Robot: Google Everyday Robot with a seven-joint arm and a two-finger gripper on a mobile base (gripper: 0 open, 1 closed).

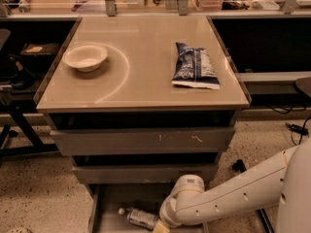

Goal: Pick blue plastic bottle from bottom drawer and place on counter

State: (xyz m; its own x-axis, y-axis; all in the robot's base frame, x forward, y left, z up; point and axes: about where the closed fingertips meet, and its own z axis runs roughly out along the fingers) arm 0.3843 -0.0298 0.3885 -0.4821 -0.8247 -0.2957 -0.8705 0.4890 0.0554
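The blue plastic bottle (pixel 139 218) lies on its side in the open bottom drawer (pixel 106 201), with its white cap pointing left. My white arm (pixel 228 196) reaches in from the right and bends down into the drawer. My gripper (pixel 160 227) sits at the picture's bottom edge, just right of the bottle's base, and is mostly cut off. The beige counter (pixel 146 81) tops the drawer cabinet above.
A white bowl (pixel 85 57) sits at the counter's left and a dark blue snack bag (pixel 194 66) at its right. Two wider grey drawers (pixel 143 141) are stacked above the bottom one. A dark table frame (pixel 19 125) stands left, and cables (pixel 294 127) lie on the floor right.
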